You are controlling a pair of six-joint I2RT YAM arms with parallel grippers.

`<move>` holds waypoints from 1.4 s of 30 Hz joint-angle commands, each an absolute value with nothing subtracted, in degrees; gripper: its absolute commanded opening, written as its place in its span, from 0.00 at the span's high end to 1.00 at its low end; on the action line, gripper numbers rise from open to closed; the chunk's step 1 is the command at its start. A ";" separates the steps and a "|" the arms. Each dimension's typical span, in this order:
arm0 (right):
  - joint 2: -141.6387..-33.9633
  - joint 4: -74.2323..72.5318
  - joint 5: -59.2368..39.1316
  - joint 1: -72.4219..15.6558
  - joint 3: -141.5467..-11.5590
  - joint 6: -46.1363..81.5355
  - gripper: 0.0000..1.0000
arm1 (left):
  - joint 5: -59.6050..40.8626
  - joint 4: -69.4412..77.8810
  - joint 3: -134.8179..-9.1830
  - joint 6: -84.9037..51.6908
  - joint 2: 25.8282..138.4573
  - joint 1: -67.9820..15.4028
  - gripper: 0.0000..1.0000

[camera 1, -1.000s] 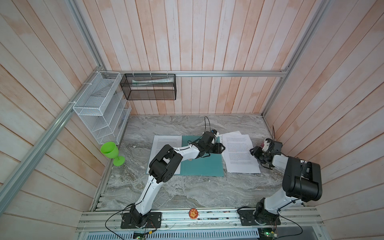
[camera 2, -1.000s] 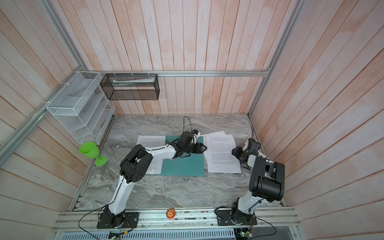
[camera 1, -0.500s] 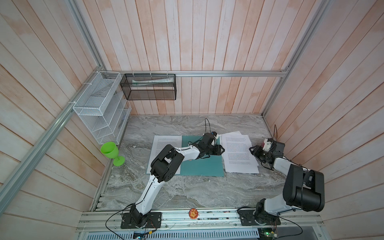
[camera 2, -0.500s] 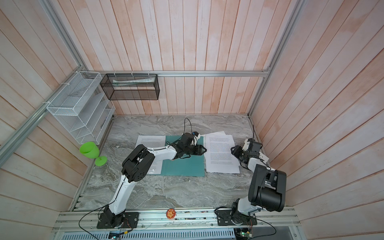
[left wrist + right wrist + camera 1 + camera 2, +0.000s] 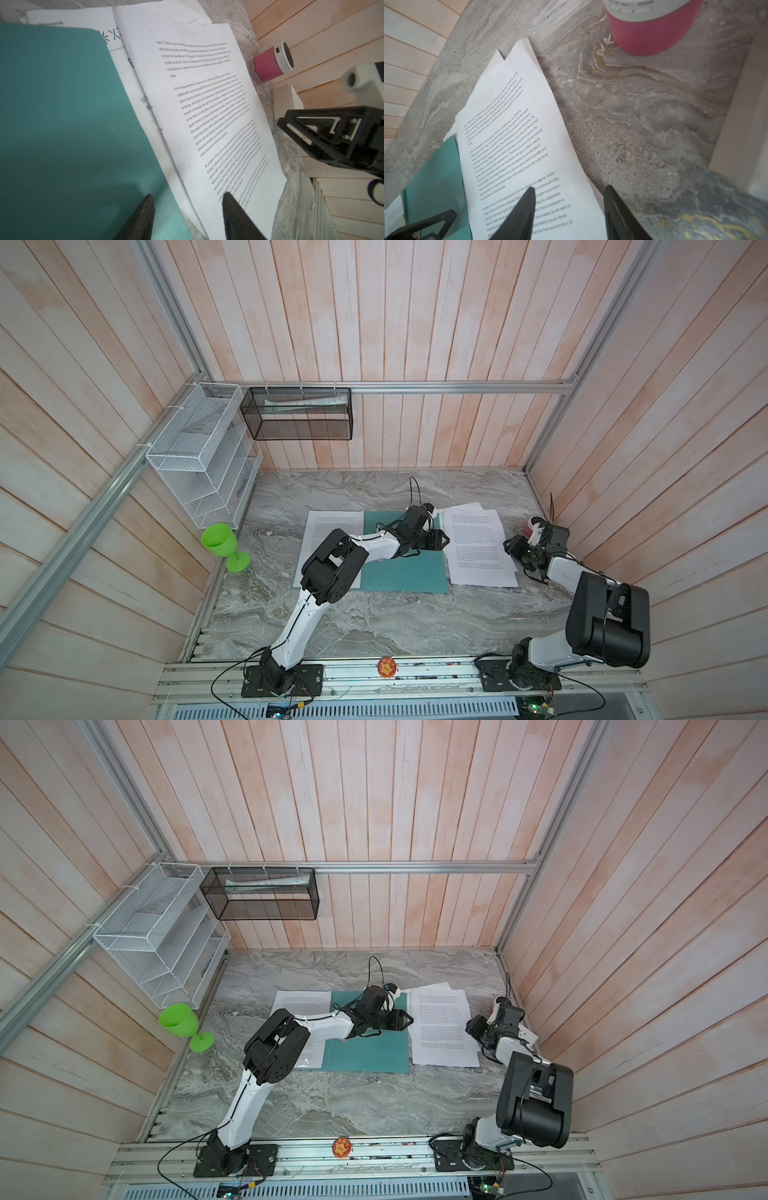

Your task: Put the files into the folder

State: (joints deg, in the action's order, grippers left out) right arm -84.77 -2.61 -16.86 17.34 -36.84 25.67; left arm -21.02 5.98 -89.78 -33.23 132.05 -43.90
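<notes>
Both top views show the folder [image 5: 403,572] flat at mid-table, with the files [image 5: 478,547] against its right edge. Left wrist view: the left gripper [image 5: 187,199], jaws apart and empty, straddles that seam. Right wrist view: the right gripper [image 5: 569,191], also spread and empty, straddles the files' right edge.

I count one folder [image 5: 407,576]. I see one lone sheet [image 5: 328,531], plus a pile [image 5: 478,547] of at least three more. There is one green cup [image 5: 220,541], one pink speaker [image 5: 272,62], one white rack [image 5: 195,456], one black basket [image 5: 299,433] and one paper roll [image 5: 307,403]. There are two grippers: left gripper [image 5: 444,540], right gripper [image 5: 510,547].
</notes>
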 commanded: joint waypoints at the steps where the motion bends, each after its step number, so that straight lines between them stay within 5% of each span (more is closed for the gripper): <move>1: -84.81 0.47 -13.80 17.64 -36.11 24.70 0.48 | -21.71 6.35 -90.23 -33.31 133.06 -43.68 0.45; 42: -88.59 -6.56 -20.90 18.27 -36.98 26.76 0.53 | -22.76 7.55 -90.17 -33.84 134.79 -43.23 0.46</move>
State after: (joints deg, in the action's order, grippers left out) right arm -86.96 -4.82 -19.64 17.91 -34.98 26.09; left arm -22.00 6.81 -89.78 -33.39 132.92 -43.51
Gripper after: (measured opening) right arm 0.475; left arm 0.543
